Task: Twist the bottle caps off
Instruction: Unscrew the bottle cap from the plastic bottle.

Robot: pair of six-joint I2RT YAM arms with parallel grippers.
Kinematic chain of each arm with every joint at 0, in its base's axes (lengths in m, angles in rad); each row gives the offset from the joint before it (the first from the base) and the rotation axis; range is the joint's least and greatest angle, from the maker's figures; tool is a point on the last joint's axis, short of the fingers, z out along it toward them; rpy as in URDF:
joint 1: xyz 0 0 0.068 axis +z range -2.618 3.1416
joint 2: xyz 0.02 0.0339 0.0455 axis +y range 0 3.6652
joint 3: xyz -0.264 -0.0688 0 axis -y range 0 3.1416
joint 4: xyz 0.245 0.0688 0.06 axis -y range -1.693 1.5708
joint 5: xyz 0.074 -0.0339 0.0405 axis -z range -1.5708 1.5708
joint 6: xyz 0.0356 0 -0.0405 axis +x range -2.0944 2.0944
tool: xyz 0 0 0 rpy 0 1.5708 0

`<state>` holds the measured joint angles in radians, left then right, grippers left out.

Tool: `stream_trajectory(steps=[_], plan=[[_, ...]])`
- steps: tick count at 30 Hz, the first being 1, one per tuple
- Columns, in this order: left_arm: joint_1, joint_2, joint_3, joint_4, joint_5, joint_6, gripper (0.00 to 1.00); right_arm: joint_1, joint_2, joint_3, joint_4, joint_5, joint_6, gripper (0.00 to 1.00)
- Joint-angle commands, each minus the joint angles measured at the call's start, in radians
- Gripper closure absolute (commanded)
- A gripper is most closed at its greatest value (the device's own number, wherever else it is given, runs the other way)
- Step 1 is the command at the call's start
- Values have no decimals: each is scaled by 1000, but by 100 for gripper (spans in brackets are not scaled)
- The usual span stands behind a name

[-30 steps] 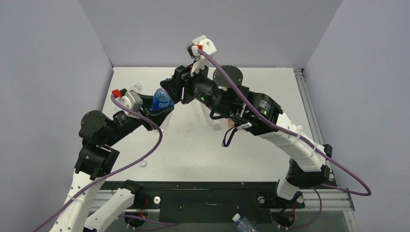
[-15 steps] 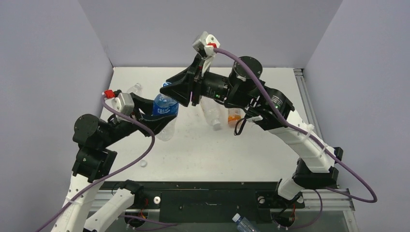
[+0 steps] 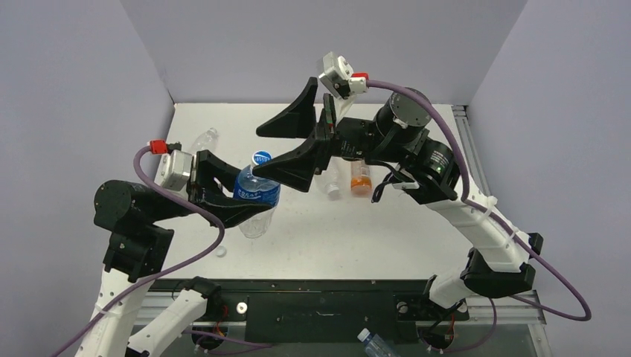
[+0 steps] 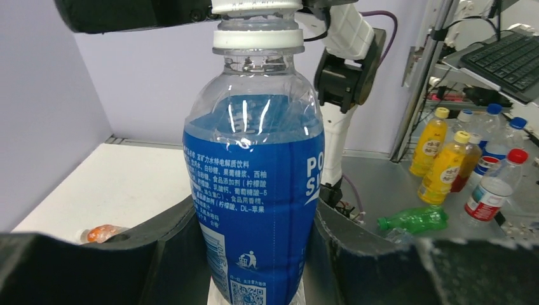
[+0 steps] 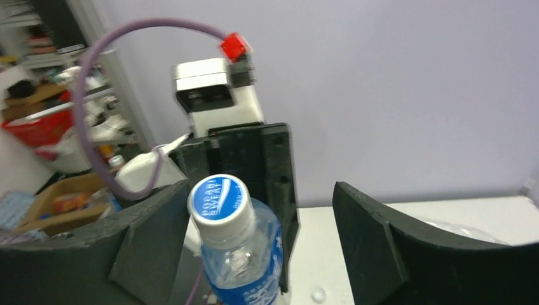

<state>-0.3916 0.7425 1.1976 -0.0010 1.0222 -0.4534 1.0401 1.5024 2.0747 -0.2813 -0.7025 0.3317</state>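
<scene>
A clear bottle with a blue label (image 3: 257, 195) hangs upright above the table, and my left gripper (image 3: 236, 199) is shut on its body. In the left wrist view the label (image 4: 254, 190) fills the space between the two black fingers (image 4: 159, 254). The bottle cap (image 3: 261, 158), white-sided with a blue printed top, sits on the neck. My right gripper (image 3: 258, 152) is open, its jaws spread wide on either side of the cap (image 5: 219, 202) without touching it. The left finger (image 5: 143, 244) stands close to the cap; the right one is well apart.
On the white table lie a clear bottle (image 3: 205, 139) at the back left, another clear bottle (image 3: 328, 181) and an orange bottle (image 3: 360, 179) under the right arm. A small white cap (image 3: 220, 251) lies near the front left. Walls close in three sides.
The right gripper's jaws have opened off the cap and the arm has risen and drawn back. The left arm has carried the bottle nearer and to the right.
</scene>
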Motion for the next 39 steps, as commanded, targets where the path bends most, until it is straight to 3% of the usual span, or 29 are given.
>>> stream_trajectory(steps=[1,5,8,12,24,30,39], plan=[[-1,-3,13,-68,-72,154,100,17,-73,29,-104,324,-98,22],[0,-10,-5,-155,-241,346,100,129,-90,81,-195,669,-186,21],[-1,-12,-32,-169,-344,451,100,214,4,215,-327,928,-214,20],[-1,-19,-55,-181,-437,534,100,234,115,347,-411,1044,-202,20],[-1,-13,-68,-206,-492,561,100,219,184,310,-310,963,-139,44],[-1,-14,-64,-193,-486,539,100,145,188,269,-291,869,-58,56],[-3,-12,-61,-174,-471,508,100,110,179,232,-269,793,-28,83]])
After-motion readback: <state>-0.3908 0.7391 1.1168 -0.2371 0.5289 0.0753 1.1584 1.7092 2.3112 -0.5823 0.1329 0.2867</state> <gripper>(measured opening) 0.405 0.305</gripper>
